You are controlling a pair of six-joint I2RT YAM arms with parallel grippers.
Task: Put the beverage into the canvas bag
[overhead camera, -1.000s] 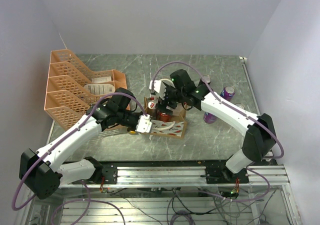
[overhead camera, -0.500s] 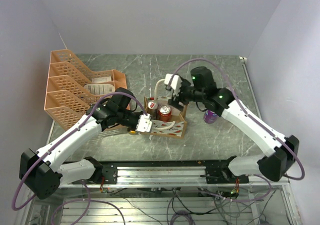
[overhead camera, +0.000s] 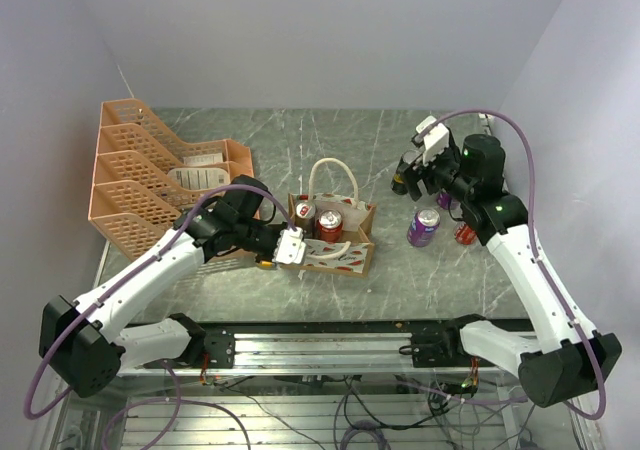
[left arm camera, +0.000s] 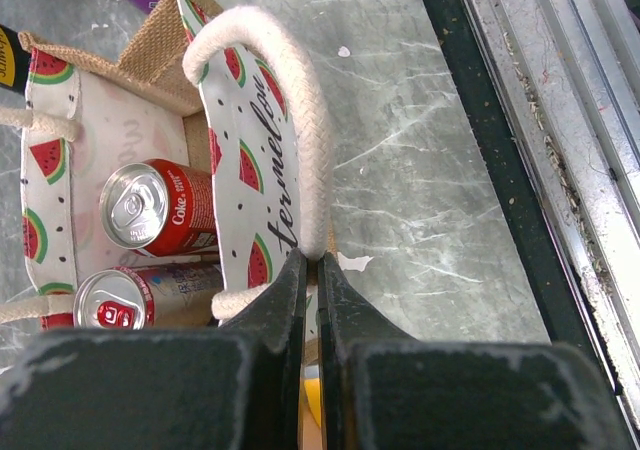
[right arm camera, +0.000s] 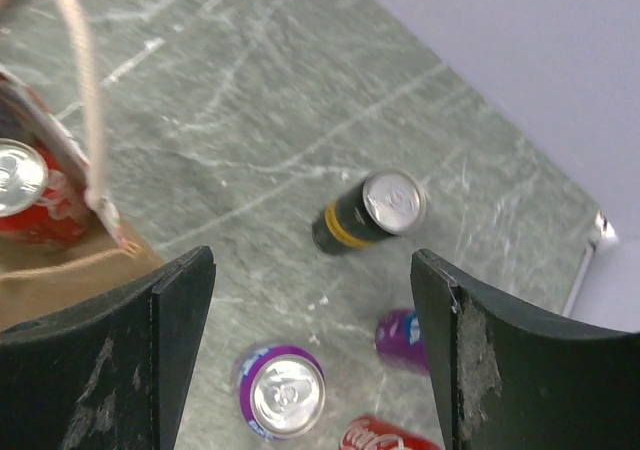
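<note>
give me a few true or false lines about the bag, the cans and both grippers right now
1. The canvas bag holds two red cans. True.
2. The left gripper is open and clear of the bag. False: it is shut on the bag's near wall, beside the rope handle.
3. The right gripper holds a purple can. False: it is open and empty, above the table.
4. A black can with a yellow band stands upright on the table, outside the bag. True.
5. The orange rack lies on the left arm's side of the bag. True.
</note>
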